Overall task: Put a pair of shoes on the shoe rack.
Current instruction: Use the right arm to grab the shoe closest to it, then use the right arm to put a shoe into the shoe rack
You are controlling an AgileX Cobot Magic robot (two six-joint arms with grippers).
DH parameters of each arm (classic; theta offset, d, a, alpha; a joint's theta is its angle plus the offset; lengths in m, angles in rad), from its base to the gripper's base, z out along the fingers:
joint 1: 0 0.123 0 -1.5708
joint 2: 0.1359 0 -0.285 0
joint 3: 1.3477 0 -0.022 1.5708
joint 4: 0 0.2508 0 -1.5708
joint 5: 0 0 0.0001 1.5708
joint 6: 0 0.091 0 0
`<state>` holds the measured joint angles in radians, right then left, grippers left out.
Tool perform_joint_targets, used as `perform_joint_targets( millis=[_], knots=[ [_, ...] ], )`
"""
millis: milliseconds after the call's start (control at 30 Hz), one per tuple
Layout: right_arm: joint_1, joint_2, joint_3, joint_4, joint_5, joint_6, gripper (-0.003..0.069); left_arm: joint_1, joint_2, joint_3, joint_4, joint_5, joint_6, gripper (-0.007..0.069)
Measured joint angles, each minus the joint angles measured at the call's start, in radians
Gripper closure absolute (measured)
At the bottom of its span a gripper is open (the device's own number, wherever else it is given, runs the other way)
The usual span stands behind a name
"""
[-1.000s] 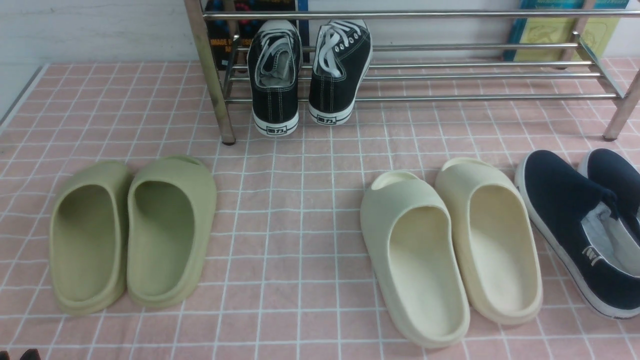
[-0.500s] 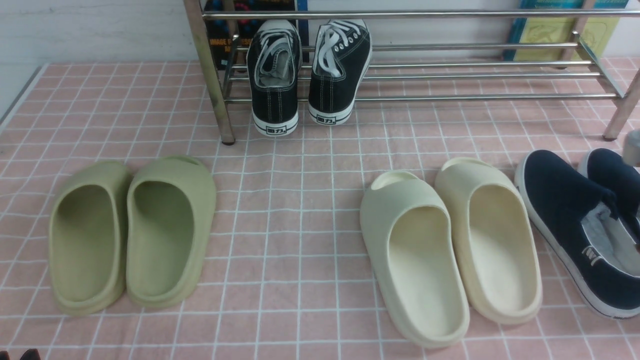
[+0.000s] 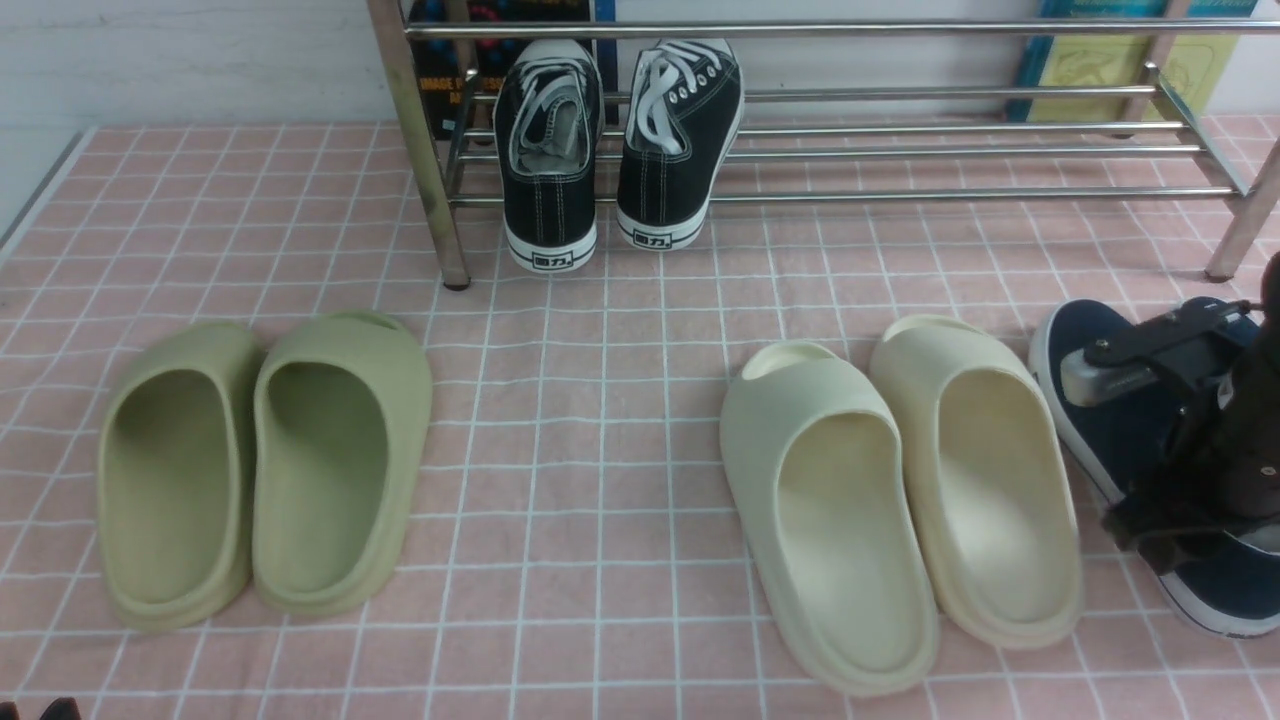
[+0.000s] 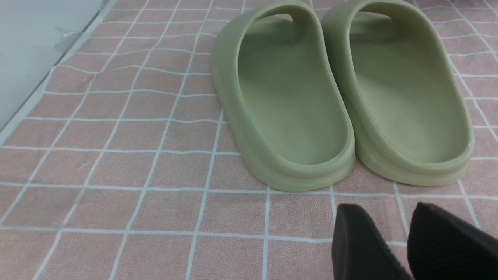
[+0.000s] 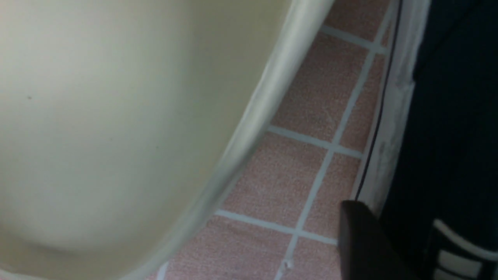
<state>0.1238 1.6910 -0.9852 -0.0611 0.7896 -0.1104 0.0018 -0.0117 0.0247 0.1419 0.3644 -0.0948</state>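
Now right gripper (image 3: pixel 1165 520) hung over navy shoes (image 3: pixel 1125 440), near right, opening impossible to tell; left gripper (image 4: pixel 389 212) pinched together near green slides (image 4: pixel 291 97).

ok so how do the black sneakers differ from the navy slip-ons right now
The black sneakers sit on the shoe rack, heels past its front bar; the navy slip-ons lie on the pink checked mat. The black sneakers have white laces; the navy slip-ons show none. The black sneakers are unobstructed; the right arm partly covers the navy slip-ons. Both pairs have dark uppers and white soles.
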Motion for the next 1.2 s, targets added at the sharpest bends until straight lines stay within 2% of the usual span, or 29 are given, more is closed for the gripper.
perform_joint_targets(
  millis=[33, 100, 133, 333, 600, 1200],
  knots=[
    [0.000, 0.001, -0.004, 0.003, 0.007, -0.001, 0.0554, 0.000, 0.000, 0.000, 0.000, 0.000, 0.000, 0.0388],
    [0.001, -0.003, -0.024, 0.010, 0.035, -0.001, 0.0631, 0.000, 0.000, 0.000, 0.000, 0.000, 0.000, 0.0388],
    [0.002, -0.008, -0.042, 0.010, 0.066, -0.001, 0.0639, 0.000, 0.000, 0.000, 0.000, 0.000, 0.000, 0.0388],
    [0.002, -0.075, -0.219, 0.020, 0.259, -0.005, 0.0638, 0.000, 0.000, 0.000, 0.000, 0.000, 0.000, 0.0387],
    [0.002, -0.012, -0.520, 0.023, 0.346, -0.005, 0.0638, 0.000, 0.000, 0.000, 0.000, 0.000, 0.000, 0.0387],
    [0.002, 0.538, -1.251, 0.078, 0.435, -0.012, 0.0638, 0.000, 0.000, 0.000, 0.000, 0.000, 0.000, 0.0387]
  ],
)
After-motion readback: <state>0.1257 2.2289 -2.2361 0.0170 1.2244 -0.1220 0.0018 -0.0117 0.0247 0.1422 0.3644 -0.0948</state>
